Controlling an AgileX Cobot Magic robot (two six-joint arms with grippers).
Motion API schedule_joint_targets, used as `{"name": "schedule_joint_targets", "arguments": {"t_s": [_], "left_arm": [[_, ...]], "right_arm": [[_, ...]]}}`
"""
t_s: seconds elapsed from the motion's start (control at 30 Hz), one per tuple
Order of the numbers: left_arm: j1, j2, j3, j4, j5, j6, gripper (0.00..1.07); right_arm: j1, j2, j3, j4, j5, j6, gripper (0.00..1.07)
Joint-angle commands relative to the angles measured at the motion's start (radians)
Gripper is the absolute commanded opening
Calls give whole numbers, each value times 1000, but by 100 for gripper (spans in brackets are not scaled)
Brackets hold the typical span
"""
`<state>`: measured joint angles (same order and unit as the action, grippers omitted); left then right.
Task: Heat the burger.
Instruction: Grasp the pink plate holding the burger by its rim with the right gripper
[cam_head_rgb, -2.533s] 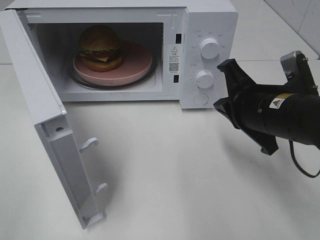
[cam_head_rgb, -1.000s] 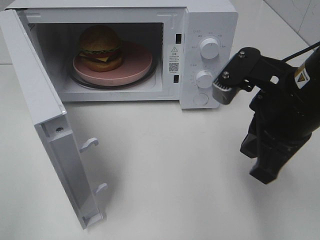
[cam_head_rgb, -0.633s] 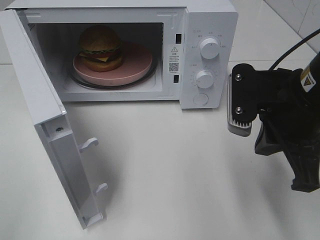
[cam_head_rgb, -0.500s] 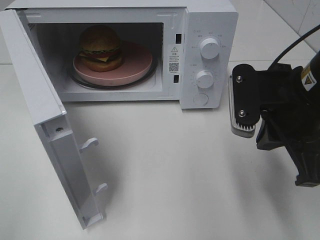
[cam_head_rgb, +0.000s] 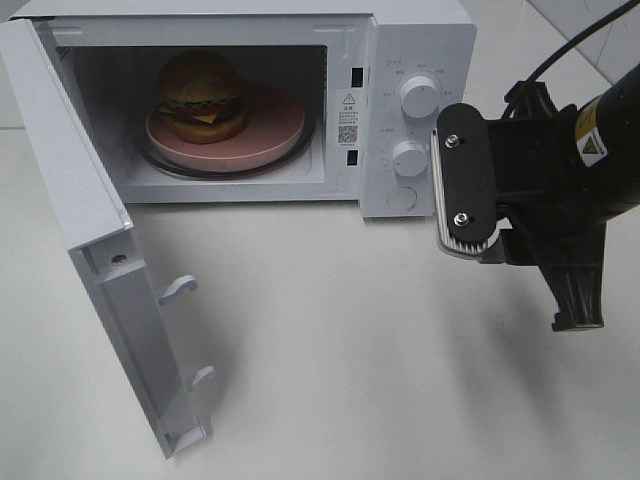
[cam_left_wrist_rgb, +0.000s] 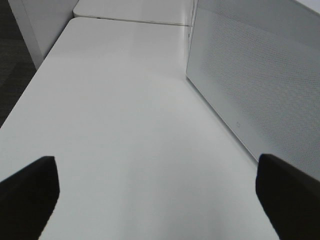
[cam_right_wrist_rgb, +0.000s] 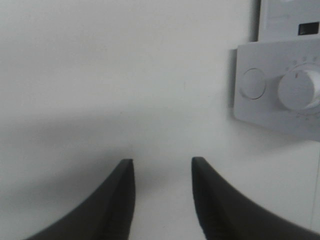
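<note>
Parted and empty, right gripper (cam_right_wrist_rgb: 163, 172) hanging just beside the microwave (cam_head_rgb: 420, 40) control panel, lower knob (cam_head_rgb: 409, 158) nearest. Well beyond it, inside the open cavity, burger (cam_head_rgb: 201, 95) sitting on pink plate (cam_head_rgb: 275, 125). Left gripper (cam_left_wrist_rgb: 155, 192) spread wide over bare table (cam_left_wrist_rgb: 120, 115).

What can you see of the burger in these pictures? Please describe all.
The burger stands upright on a pink plate inside the open microwave, toward the plate's left-rear side. It has a glossy brown bun, green lettuce, and a yellow cheese corner hanging at the front. Only the plate touches it; neither gripper is near.
</note>
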<state>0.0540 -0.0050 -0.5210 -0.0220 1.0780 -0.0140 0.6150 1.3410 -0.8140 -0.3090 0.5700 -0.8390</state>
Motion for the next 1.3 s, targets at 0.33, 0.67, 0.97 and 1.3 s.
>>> {"name": "schedule_joint_targets", "arguments": {"t_s": [0.33, 0.67, 0.97, 1.3], "left_arm": [[1, -15, 3, 0, -9, -3, 100], [1, -15, 3, 0, -9, -3, 100], [1, -15, 3, 0, -9, -3, 100], [1, -15, 3, 0, -9, -3, 100]], "right_arm": [[5, -2, -6, -17, -206, 15, 82], [78, 49, -30, -101, -243, 104, 82], [121, 153, -130, -168, -275, 130, 82], [121, 279, -226, -175, -308, 133, 82]]}}
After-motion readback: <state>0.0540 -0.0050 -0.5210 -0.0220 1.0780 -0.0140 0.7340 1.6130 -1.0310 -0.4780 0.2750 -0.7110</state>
